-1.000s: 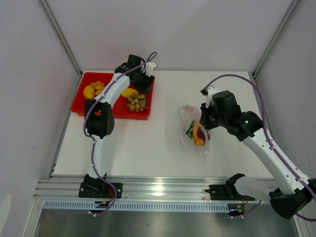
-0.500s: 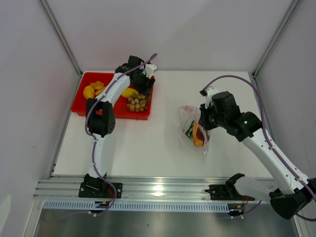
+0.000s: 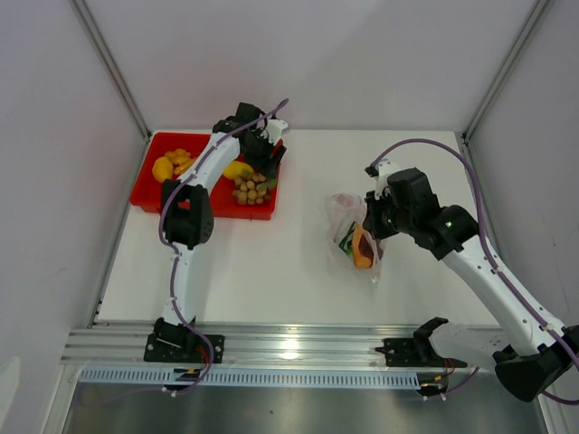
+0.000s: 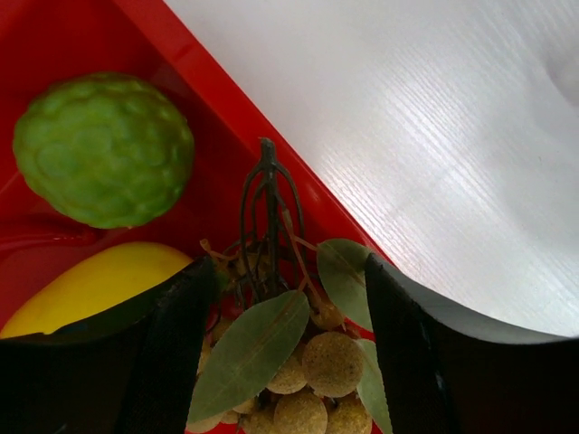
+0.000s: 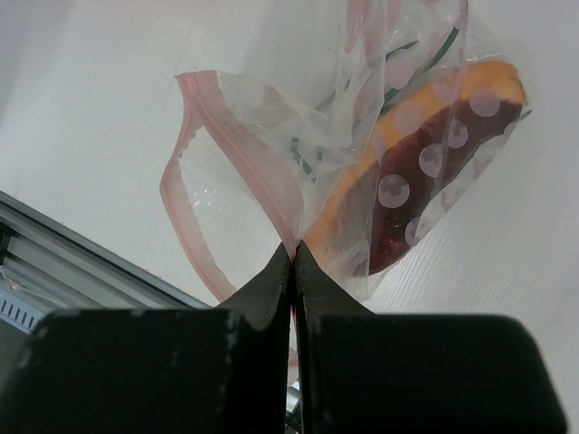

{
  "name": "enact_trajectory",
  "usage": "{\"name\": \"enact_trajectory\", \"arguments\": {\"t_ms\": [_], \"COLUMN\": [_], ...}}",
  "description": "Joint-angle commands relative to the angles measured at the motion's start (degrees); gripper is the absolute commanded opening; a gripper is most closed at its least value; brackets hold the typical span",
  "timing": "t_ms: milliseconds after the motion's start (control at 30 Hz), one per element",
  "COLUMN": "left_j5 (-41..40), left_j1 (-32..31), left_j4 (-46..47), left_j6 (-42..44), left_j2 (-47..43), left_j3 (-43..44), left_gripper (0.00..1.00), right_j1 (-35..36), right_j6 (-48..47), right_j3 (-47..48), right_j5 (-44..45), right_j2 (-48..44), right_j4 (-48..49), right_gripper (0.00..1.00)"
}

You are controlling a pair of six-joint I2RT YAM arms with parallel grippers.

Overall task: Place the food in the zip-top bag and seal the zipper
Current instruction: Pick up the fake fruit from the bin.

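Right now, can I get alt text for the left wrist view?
The left gripper, jaws open, straddles the leafy brown nut cluster in the red tray. A bumpy green fruit and a yellow fruit lie at image left; white table at image right.

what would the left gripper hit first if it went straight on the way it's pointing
Most likely the brown nut cluster: its stem and leaves sit between the fingers of the open left gripper, with the red tray beneath. How near it is, the pictures leave unclear.
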Motion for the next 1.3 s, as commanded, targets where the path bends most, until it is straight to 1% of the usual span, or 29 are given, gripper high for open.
{"name": "enact_trajectory", "arguments": {"t_ms": [0, 33, 100, 133, 200, 233, 300, 400, 533, 700, 800, 867, 900, 933, 1000, 1033, 1100, 1133, 1200, 1267], "left_j5": [-0.6, -0.9, -1.1, -1.0, -1.1, -1.1, -0.9, -1.4, -1.3, -1.1, -1.7, -1.5, -1.6, -1.8, -1.8, -1.9, -2.4, -2.7, -3.1, -3.5], "left_j1": [0.6, 0.8, 1.0, 1.2, 1.6, 1.7, 1.9, 1.9, 1.9, 1.9, 1.9, 1.9, 1.9, 1.9, 1.9, 1.9, 1.9, 2.0, 2.0, 2.0], "left_j4": [-2.4, -2.2, -1.7, -1.7, -1.2, -1.0, -0.8, -1.2, -2.1, -3.1, -3.4, -3.4, -3.3, -3.2, -3.3, -3.4, -3.2, -2.9, -1.8, -1.0], "left_j6": [0.9, 1.0, 1.0, 0.9, 0.9, 1.1, 1.2, 1.6, 1.8, 1.8, 1.5, 1.0, 0.9, 0.7, 0.4, 0.1, -0.6, -1.1, -2.4, -3.9], "left_j2": [1.6, 1.7, 1.7, 1.7, 1.6, 1.4, 1.4, 2.1, 3.4, 4.8, 5.5, 5.6, 5.6, 5.7, 5.6, 5.6, 5.0, 4.7, 3.2, 1.2], "left_j3": [1.8, 1.1, 1.0, 0.9, 0.9, 0.8, 0.6, 0.7, 0.4, 0.9, 1.2, 1.4, 1.4, 1.4, 1.5, 1.5, 1.4, 0.9, 0.0, -1.3], "left_gripper": [0.69, 0.65, 0.62, 0.58, 0.55, 0.51, 0.49, 0.49, 0.57, 0.58, 0.50, 0.41, 0.41, 0.33, 0.27, 0.22, 0.16, 0.08, 0.01, 0.01], "right_j1": [-0.2, -0.2, -0.2, -0.2, -0.2, -0.2, -0.1, -0.2, -0.2, -0.2, -0.2, -0.2, -0.2, -0.2, -0.2, -0.2, -0.2, -0.2, -0.2, -0.2], "right_j6": [0.2, 0.1, 0.1, 0.1, 0.1, 0.1, 0.2, 0.1, 0.2, 0.3, 0.4, 0.6, 0.6, 0.8, 0.8, 0.9, 1.0, 1.0, 1.0, 1.3], "right_j3": [0.2, 0.2, 0.2, 0.1, 0.0, -0.1, -0.3, -0.3, 0.0, 0.2, 0.5, 0.5, 0.5, 0.4, 0.4, 0.4, 0.3, 0.1, 0.0, 0.1], "right_j5": [-0.6, -0.8, -0.8, -0.8, -0.8, -0.9, -1.0, -1.1, -1.0, -0.9, -1.3, -1.5, -1.6, -1.5, -1.6, -1.6, -1.5, -1.4, -0.9, -0.2], "right_j2": [-1.1, -0.9, -0.9, -0.7, -0.6, -0.7, -0.5, -0.4, -0.1, 0.0, 0.3, 0.4, 0.5, 0.6, 0.7, 0.6, 0.5, 0.5, 0.7, 1.2], "right_j4": [2.2, 2.2, 2.3, 2.3, 2.3, 2.5, 2.7, 2.9, 3.0, 2.8, 2.7, 2.9, 2.8, 2.8, 2.7, 2.7, 2.9, 3.0, 3.0, 2.5], "right_gripper": [0.00, 0.00, 0.00, 0.00, 0.00, 0.00, 0.00, 0.00, 0.00, 0.00, 0.00, 0.00, 0.00, 0.00, 0.00, 0.00, 0.00, 0.00, 0.00, 0.00]}}
